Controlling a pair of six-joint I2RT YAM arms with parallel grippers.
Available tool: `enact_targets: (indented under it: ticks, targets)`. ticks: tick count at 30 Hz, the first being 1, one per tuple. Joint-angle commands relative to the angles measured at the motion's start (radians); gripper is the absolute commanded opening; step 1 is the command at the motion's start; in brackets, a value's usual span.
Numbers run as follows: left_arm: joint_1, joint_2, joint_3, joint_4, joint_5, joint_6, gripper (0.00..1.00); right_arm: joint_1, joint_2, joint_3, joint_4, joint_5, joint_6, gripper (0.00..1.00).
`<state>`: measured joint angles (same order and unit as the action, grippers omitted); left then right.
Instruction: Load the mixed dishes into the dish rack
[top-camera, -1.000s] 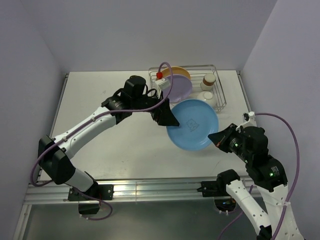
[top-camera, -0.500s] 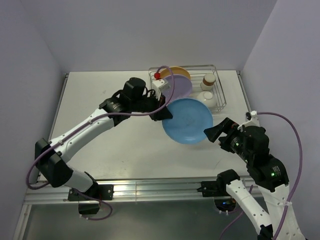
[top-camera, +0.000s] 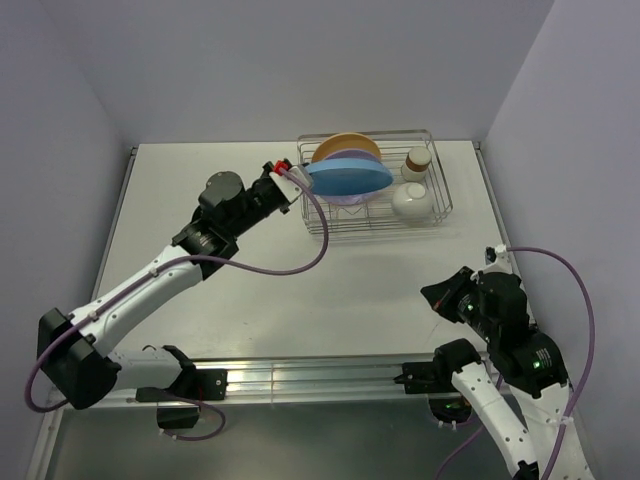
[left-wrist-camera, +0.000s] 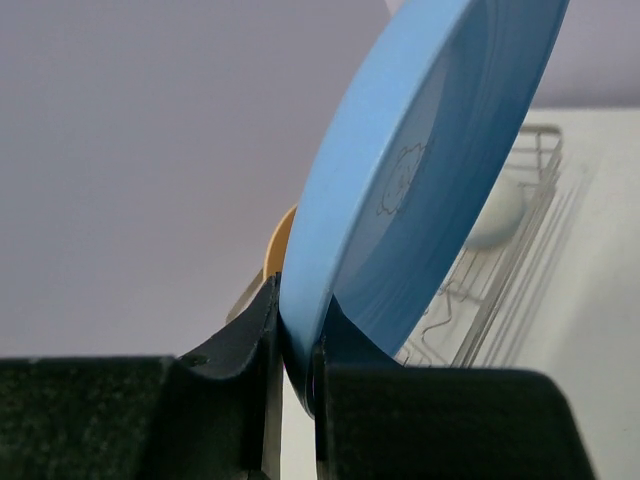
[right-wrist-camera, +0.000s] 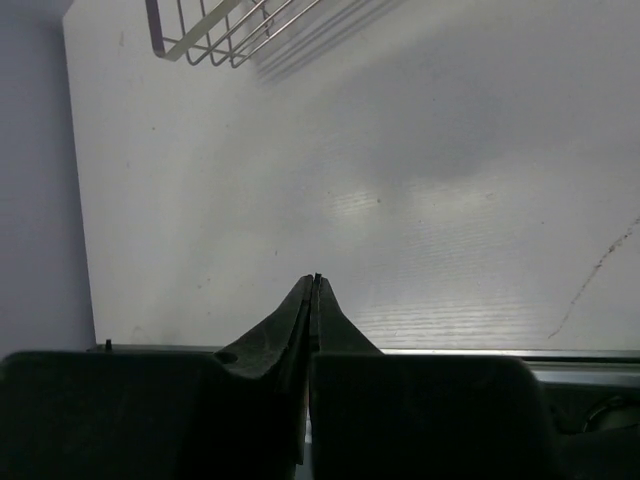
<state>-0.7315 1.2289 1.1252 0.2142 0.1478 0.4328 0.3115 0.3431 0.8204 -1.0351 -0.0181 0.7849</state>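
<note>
My left gripper (top-camera: 296, 178) is shut on the rim of the blue plate (top-camera: 350, 177), holding it on edge above the dish rack (top-camera: 441, 196). In the left wrist view the plate's edge (left-wrist-camera: 420, 170) is pinched between the jaws of the left gripper (left-wrist-camera: 297, 350). The orange-yellow plate (top-camera: 345, 146) stands in the rack behind it, and a sliver of the lavender plate (top-camera: 352, 201) shows below the blue one. The white bowl (top-camera: 412, 200) and the brown-rimmed cup (top-camera: 417, 161) sit in the rack's right end. My right gripper (top-camera: 432, 293) is shut and empty near the front right.
The right wrist view shows the shut right gripper (right-wrist-camera: 315, 285) over bare white table, with a corner of the rack (right-wrist-camera: 210, 30) at the top. Grey walls enclose the table on three sides. A metal rail runs along the near edge.
The left gripper closed on the blue plate, lifted it higher and carried it back over the rack. The right gripper let go, drew back toward the near edge and shut.
</note>
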Motion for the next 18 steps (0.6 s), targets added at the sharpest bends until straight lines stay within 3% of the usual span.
enact_targets:
  ticks: [1,10,18]
  targets:
    - [0.069,0.033,-0.042,0.169,0.061,0.075,0.00,-0.003,-0.042,0.008,-0.025,0.015,-0.006,0.00]
    - [0.113,0.188,0.010,0.215,0.079,0.057,0.00,-0.002,-0.058,0.022,-0.071,0.024,-0.016,0.00]
    - [0.132,0.325,0.120,0.143,0.093,0.087,0.00,-0.003,-0.067,-0.015,-0.056,0.024,-0.024,0.00]
